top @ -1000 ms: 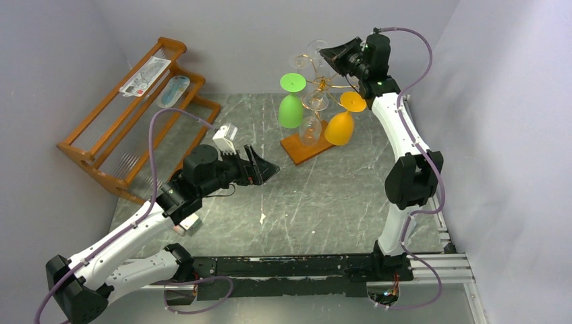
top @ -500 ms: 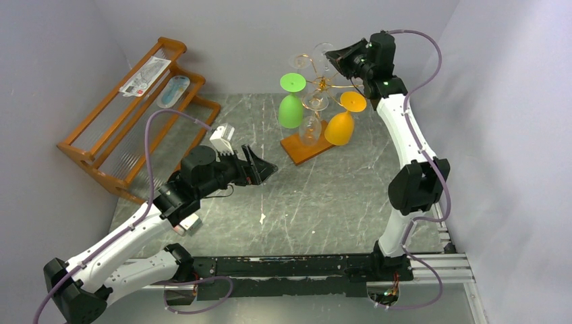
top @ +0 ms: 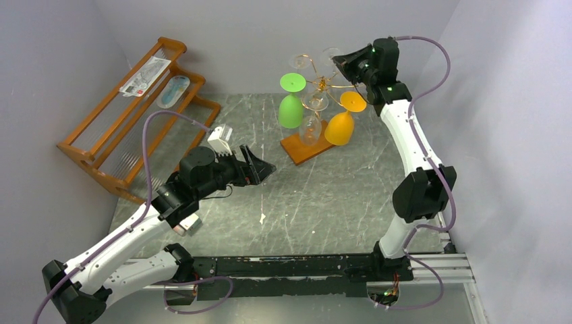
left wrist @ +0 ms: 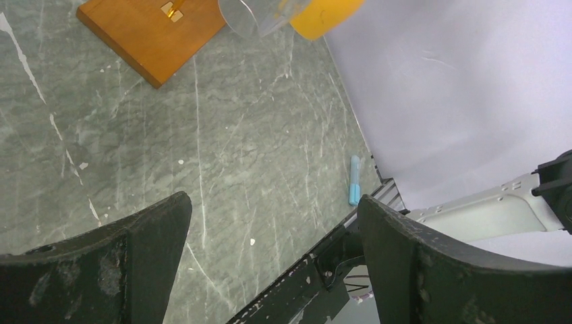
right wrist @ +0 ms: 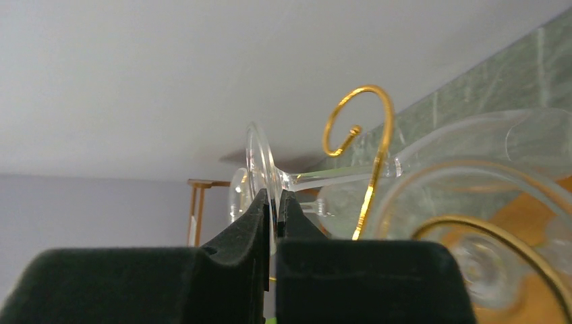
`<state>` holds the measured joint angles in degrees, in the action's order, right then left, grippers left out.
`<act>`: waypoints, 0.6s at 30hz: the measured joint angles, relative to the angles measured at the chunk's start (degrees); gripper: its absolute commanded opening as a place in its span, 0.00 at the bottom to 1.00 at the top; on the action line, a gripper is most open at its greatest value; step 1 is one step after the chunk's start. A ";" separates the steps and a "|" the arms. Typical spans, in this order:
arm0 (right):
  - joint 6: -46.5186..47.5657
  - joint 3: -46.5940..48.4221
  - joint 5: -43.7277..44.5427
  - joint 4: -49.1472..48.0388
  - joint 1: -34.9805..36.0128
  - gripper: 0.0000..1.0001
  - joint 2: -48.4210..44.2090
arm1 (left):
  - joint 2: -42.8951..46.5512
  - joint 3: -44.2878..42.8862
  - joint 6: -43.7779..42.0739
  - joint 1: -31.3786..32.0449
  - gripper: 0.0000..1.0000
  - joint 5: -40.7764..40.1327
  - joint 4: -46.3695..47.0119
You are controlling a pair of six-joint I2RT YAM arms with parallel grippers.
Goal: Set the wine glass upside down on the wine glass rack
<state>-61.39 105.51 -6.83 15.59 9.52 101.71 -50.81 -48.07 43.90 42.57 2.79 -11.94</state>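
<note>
A clear wine glass (right wrist: 472, 135) hangs upside down at the top of the wine glass rack (top: 322, 82). Its stem (right wrist: 337, 177) runs past a gold spiral arm (right wrist: 378, 121). My right gripper (right wrist: 272, 199) is shut on the edge of the glass's round foot (right wrist: 260, 152), high at the back of the top view (top: 342, 61). A green glass (top: 291, 108), an orange glass (top: 339, 127) and a clear glass (top: 310, 128) hang upside down over the rack's wooden base (top: 300, 145). My left gripper (top: 266, 169) is open and empty above the table, well short of the rack.
A large orange-brown slatted shelf (top: 128, 115) holding packets stands at the back left. A small blue pen (left wrist: 354, 179) lies near the table's right edge. Grey walls close in the back and both sides. The rack's base (left wrist: 148, 34) shows in the left wrist view.
My right gripper has moved a little to the right with the clear glass's foot in it. The left arm has drifted slightly back and left, still open.
</note>
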 measured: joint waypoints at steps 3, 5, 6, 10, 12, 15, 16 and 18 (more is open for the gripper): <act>0.11 -2.71 2.51 -0.13 -0.09 0.00 -1.73 | 0.00 0.00 0.04 0.00 0.97 -0.02 -0.07; 0.39 -3.06 3.89 -0.26 -0.09 0.00 -2.27 | -0.04 0.00 0.04 0.00 0.96 -0.04 -0.09; 0.63 -3.06 4.70 -0.59 -0.09 0.00 -2.47 | -0.07 0.00 0.04 0.00 0.97 -0.04 -0.09; 1.44 -3.04 6.69 -2.36 -0.31 0.00 -2.69 | -0.20 0.00 0.02 0.00 0.96 -0.04 -0.11; 1.53 -3.04 7.06 -2.64 -0.68 0.00 -2.54 | -0.20 0.00 0.02 0.00 0.97 -0.09 -0.13; 1.49 -2.93 6.86 -3.28 -1.20 0.00 -1.84 | -0.24 0.00 0.02 0.00 0.96 -0.22 -0.15; 1.51 -2.69 6.80 -3.34 -1.27 0.00 -1.49 | -0.31 0.00 0.02 0.00 0.96 -0.26 -0.17; 1.95 -1.99 6.03 -4.13 -1.42 0.00 -0.42 | -0.50 0.00 0.02 0.00 0.96 -0.35 -0.24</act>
<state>-59.44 103.53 -0.80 11.46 8.10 101.30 -51.31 -48.07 43.92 42.57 2.44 -12.19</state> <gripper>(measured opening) 0.031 0.965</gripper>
